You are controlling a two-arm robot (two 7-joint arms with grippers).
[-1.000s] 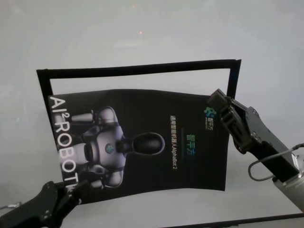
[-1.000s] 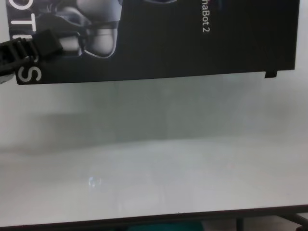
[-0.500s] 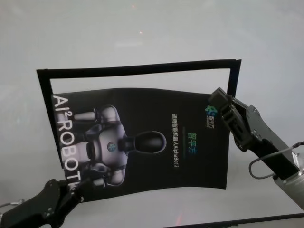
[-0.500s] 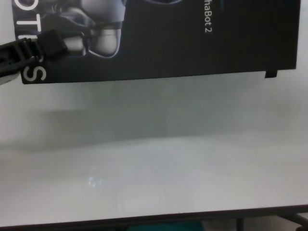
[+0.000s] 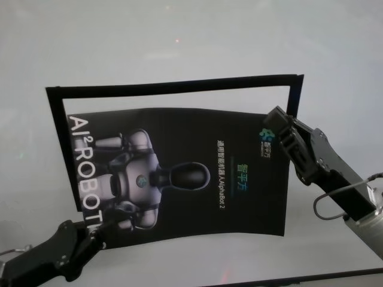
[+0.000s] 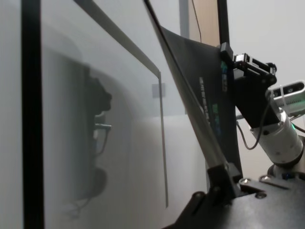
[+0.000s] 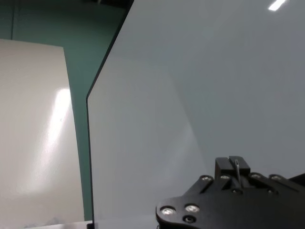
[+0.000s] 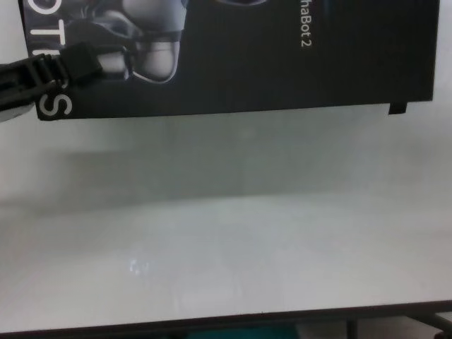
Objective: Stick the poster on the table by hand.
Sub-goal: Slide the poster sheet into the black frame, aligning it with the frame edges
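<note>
The poster [image 5: 179,173], black with a silver robot image and white letters, hangs slightly bowed above the table [image 5: 179,36], held at two corners. My left gripper [image 5: 91,232] is shut on its near left corner, by the white letters; it also shows in the chest view [image 8: 83,61]. My right gripper [image 5: 276,121] is shut on its far right corner. In the left wrist view the poster [image 6: 209,109] shows almost edge-on, with the right gripper [image 6: 228,51] at its far end. The chest view shows the poster's near edge [image 8: 282,63] above the tabletop [image 8: 226,233].
Narrow black tape strips lie on the table behind the poster: a long one along the far side [image 5: 173,85], short ones at left [image 5: 55,116] and right [image 5: 293,95]. The end of the right strip shows past the poster's near edge. The table's dark front edge [image 8: 226,323] is close.
The poster has shifted slightly away from me and to the right. Both grippers moved with it, still holding their corners.
</note>
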